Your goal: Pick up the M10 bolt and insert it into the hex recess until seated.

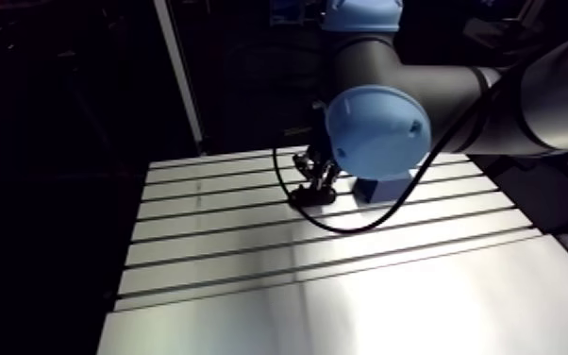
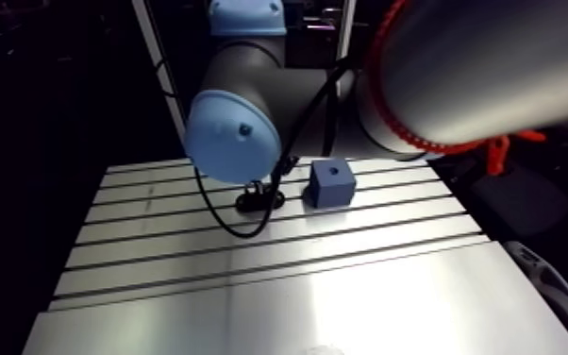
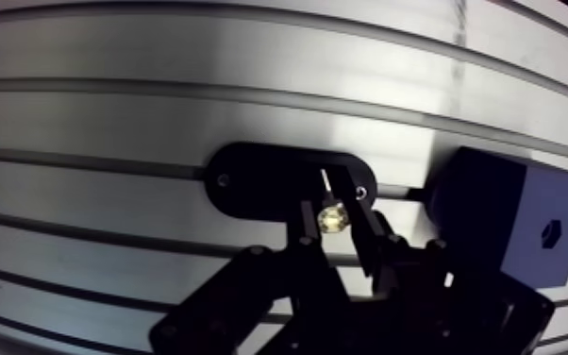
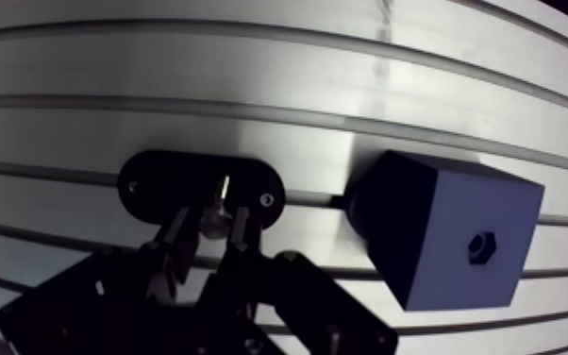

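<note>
While the slotted aluminium table [image 1: 344,302] lies pale and broad under the light, the arm [image 1: 439,90] comes in over its far part from the right side of the arm view, its thick grey link running almost level before it bends at a light-blue joint cap [image 1: 377,127] and turns steeply down. From that bend the wrist drops nearly straight toward the table, so that the tool [image 3: 333,203] points downward and hangs low, close over the surface. Just beside it stands a dark blue block [image 2: 330,182], squarely on the table and upright, with one of the table's slots running under it. Next to the block, near it but apart, lies a flat black oval plate [image 3: 269,177] with a small hole at each end, set lengthwise along the same slot. The tool is directly over this plate, toward the end nearer the block. In the wrist view its two dark fingers [image 3: 309,231] are drawn in close, one on each side of the M10 bolt [image 3: 332,220], and seem to press against its brass-coloured hex head, which faces up between them. Whether the bolt's lower end touches the plate cannot be told. On the upper face of the block the small hex recess [image 4: 481,245] is open, well aside from the bolt.
</note>
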Available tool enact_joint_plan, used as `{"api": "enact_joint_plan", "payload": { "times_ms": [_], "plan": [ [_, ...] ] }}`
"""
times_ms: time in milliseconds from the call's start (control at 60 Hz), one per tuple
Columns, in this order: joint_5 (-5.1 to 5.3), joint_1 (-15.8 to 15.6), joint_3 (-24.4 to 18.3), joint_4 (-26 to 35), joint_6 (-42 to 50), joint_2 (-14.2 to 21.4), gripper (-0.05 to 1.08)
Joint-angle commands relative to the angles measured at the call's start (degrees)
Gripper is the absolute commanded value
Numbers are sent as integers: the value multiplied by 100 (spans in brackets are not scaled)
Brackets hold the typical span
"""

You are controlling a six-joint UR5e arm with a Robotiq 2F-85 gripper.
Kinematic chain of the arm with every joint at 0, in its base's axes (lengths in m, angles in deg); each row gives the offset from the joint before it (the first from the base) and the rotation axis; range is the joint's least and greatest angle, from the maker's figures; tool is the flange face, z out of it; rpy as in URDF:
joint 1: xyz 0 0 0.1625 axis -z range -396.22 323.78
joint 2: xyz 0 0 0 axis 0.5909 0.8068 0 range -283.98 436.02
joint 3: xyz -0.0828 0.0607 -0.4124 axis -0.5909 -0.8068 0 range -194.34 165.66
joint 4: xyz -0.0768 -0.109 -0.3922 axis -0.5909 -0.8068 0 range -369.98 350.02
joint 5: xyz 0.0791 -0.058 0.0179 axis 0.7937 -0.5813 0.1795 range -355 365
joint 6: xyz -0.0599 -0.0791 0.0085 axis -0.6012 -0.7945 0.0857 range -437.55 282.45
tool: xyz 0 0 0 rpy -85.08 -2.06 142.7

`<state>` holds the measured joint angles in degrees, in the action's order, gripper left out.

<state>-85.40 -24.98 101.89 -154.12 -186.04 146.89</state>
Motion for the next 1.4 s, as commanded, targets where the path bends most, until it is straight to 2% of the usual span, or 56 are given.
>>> {"api": "enact_joint_plan", "payload": {
  "times_ms": [17, 683, 933, 1400],
  "plan": [
    [0, 0, 1, 2, -9, -17, 66],
    [-7, -7, 1, -146, -62, -25, 72],
    [52, 19, -17, -137, -71, 0, 72],
    [71, 28, -103, -94, -80, 69, 73]
  ]
}}
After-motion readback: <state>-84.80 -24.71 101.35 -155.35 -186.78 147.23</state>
